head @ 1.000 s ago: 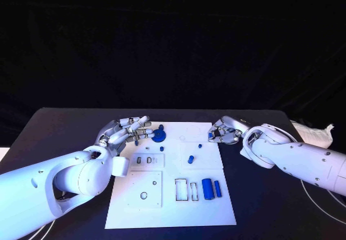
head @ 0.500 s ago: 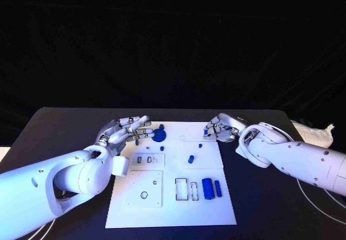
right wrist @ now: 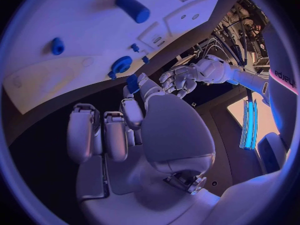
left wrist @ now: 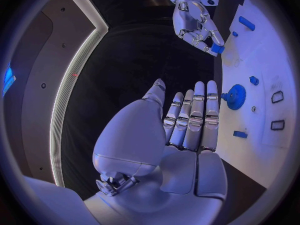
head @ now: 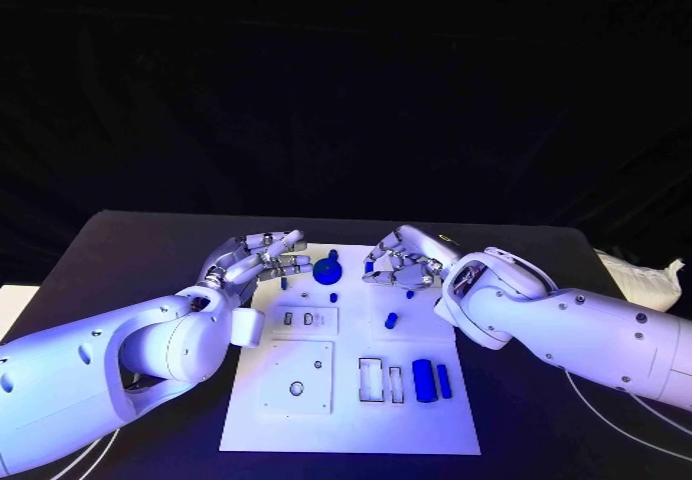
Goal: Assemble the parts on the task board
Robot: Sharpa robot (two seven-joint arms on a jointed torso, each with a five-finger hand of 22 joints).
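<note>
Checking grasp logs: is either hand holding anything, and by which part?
The right hand pinches a small blue part at its fingertips; which end cannot be told. The left hand holds nothing.

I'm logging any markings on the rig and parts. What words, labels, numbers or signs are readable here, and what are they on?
No text can be read with confidence.
My body carries dark lettering in the right wrist view, cut off at the rim and too blurred to read.
The task board and blue parts show outlines only, no lettering.

My head camera looks down on the task board (head: 353,420) at six o'clock; both close-set wrist cameras share it.
</note>
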